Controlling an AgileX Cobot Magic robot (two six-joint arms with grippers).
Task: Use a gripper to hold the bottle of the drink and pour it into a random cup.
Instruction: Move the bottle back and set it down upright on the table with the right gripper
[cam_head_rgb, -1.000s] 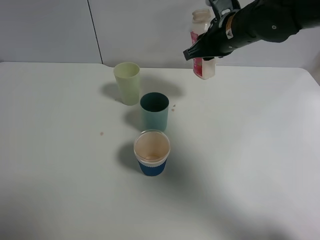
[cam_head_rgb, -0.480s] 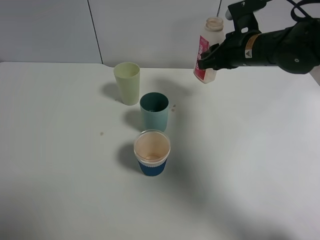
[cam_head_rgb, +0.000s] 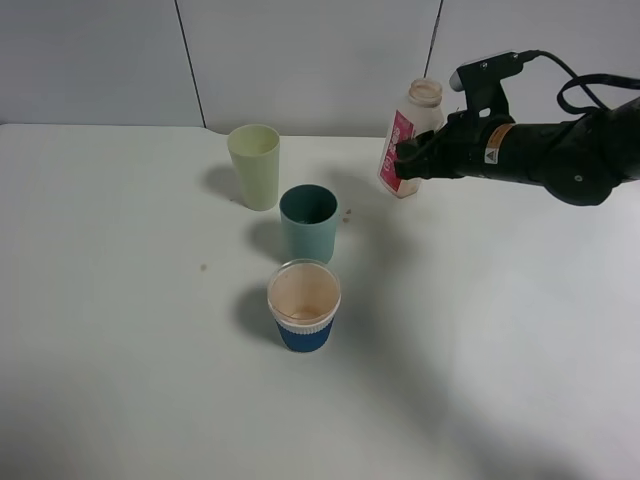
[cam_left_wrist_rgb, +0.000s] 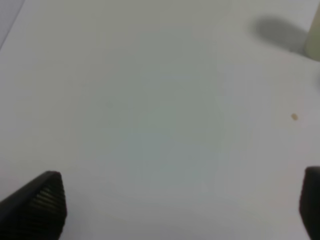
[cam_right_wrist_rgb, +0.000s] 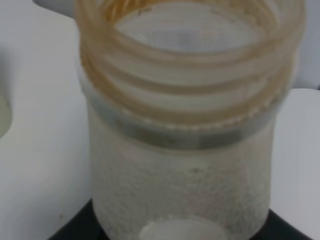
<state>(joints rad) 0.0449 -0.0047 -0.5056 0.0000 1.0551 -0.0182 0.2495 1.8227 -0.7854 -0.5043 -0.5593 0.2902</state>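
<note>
Beyond and right of the dark teal tapered tumbler (cam_head_rgb: 308, 222), black right gripper (cam_head_rgb: 408, 160) clamps the clear, pink-labelled, capless plastic bottle (cam_head_rgb: 415, 118), slightly tilted. Left gripper (cam_left_wrist_rgb: 181, 200) fingers apart.

On the table (cam_head_rgb: 120, 300), the rear cup (cam_head_rgb: 254, 165), middle cup (cam_head_rgb: 309, 225) and front cup (cam_head_rgb: 304, 305) form a row from far to near. The bottle (cam_head_rgb: 395, 140) is right of them, toward the far edge.
</note>
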